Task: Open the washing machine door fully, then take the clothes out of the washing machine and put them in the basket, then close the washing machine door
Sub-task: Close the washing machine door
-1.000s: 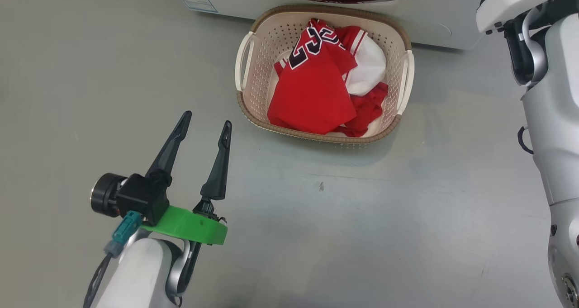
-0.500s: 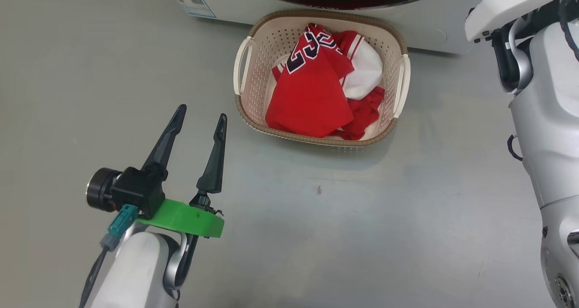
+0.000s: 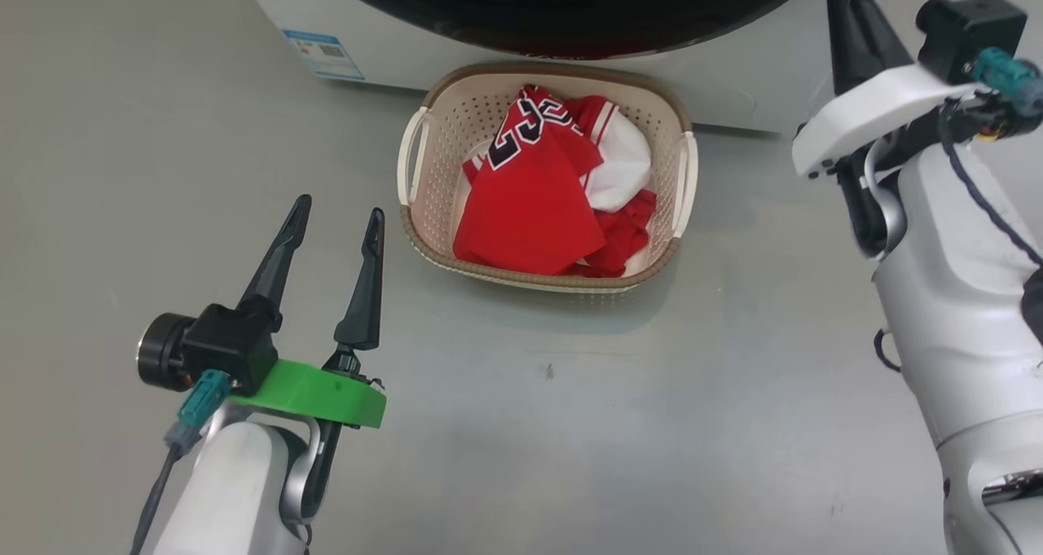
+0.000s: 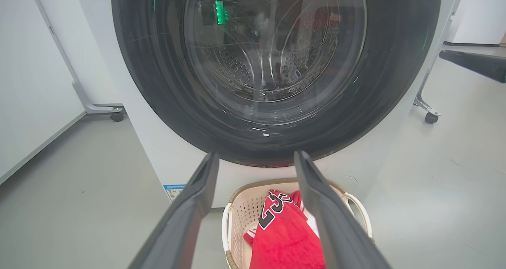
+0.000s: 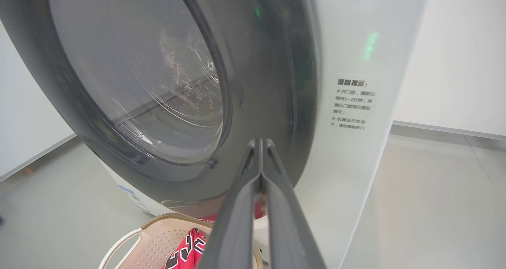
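Hovering left gripper [image 3: 340, 207]: my fingers spread wide, empty, beside the basket [image 3: 440, 151].
Right gripper [image 5: 259, 142]: my fingers pressed together, holding nothing, tips at the washing machine door [image 4: 272, 63] rim; contact unclear.
Clothes [image 3: 534, 217]: in the basket, just before the washing machine [image 3: 391, 50].
Door state: closed.

The basket [image 3: 436, 196] stands on the grey floor [image 3: 652, 425] just in front of the washing machine [image 3: 391, 62], below the black washing machine door [image 3: 562, 9], with the red clothes [image 3: 530, 225] piled inside. The left hand [image 3: 340, 207] hovers near the basket's left side, fingers spread, holding nothing. The right hand [image 3: 851, 25] is at the upper right, fingers together.
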